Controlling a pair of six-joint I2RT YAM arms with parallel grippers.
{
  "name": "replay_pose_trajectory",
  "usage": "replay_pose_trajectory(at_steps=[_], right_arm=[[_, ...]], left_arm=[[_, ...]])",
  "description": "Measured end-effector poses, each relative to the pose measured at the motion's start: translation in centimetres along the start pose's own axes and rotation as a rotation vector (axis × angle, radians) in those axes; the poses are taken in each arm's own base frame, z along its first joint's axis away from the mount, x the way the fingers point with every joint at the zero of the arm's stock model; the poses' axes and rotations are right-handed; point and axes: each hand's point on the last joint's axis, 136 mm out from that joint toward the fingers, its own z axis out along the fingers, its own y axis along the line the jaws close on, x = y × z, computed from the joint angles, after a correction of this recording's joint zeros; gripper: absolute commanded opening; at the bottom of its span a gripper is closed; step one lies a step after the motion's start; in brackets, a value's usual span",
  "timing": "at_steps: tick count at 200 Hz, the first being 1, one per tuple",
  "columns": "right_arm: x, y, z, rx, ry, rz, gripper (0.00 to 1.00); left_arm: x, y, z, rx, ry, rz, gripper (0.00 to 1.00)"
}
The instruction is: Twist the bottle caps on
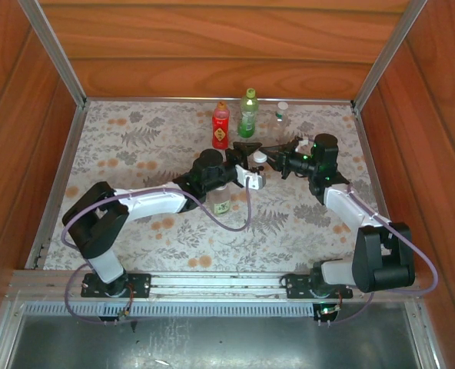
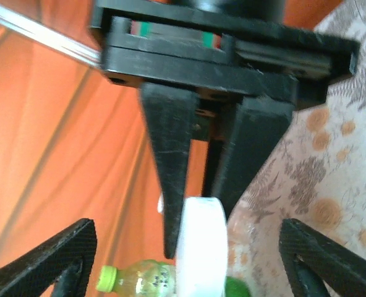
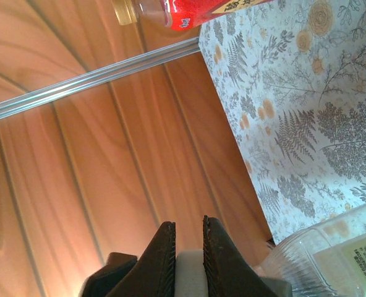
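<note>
The right claw [image 3: 188, 238] is pressed onto a white cap [image 2: 201, 247], pinching it across its flat faces so it lies about level above the middle of the counter [image 1: 135, 223]. The left claw [image 1: 247, 151] faces it with its fingers spread wide on either side of the cap, touching nothing. A clear labelled bottle [image 1: 221, 198] stands at about 7 o'clock from the cap, partly under the left arm. Its neck is hidden. A red bottle [image 1: 220, 125], a green bottle [image 1: 248, 113] and a small clear bottle [image 1: 281, 111] line the 12 o'clock edge. The cap looks light, stiff and smooth, likely to slip or twist. A hold across its ribbed rim, squarely, would serve better for turning. The thin clear bottle would probably dent, so it is best taken low on the body.
</note>
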Motion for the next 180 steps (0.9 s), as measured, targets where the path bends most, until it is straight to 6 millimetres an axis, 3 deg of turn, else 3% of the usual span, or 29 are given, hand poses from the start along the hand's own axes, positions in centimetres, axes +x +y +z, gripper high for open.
replay_pose_trajectory(at_steps=[55,104,137,180], right_arm=[[-1.1,-1.5,0.2,0.035,-0.02,-0.008,0.06],[-2.7,-4.1,1.0,0.101,-0.037,-0.003,0.08],[-4.0,-7.0,1.8,0.163,-0.036,0.005,0.09],[-5.3,-11.3,2.1,0.271,-0.053,-0.022,0.1]], left_arm=[[-2.6,1.7,-1.7,-0.009,-0.083,-0.151,0.98],[-4.5,3.1,-4.6,-0.014,-0.146,-0.308,1.0],[-4.6,3.4,-7.5,-0.036,-0.137,-0.42,1.0],[-3.2,4.0,-12.3,-0.108,-0.084,-0.584,1.0]])
